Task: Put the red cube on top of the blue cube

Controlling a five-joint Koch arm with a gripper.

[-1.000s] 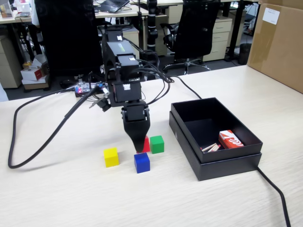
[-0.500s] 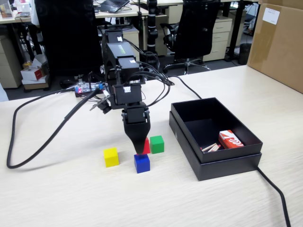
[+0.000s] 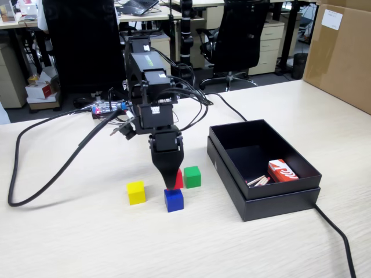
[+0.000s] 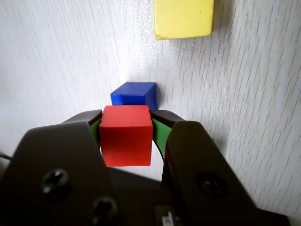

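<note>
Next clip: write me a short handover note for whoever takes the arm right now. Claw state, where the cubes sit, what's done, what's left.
Claw: shut on the red cube, gripped on both sides.
Blue cube: on the table, just ahead of the red cube in the wrist view; nothing on top of it.
Yellow cube and green cube sit nearby, untouched.
Done: red cube grasped.
Left: bring it over the blue cube, set it on top, release.

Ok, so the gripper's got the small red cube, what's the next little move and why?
Probably carry it a little forward, raised above the small matte blue cube, before lowering. The gripper is shut on the small matte red cube, and in the wrist view the blue one sits just beyond it, not yet underneath.
</note>
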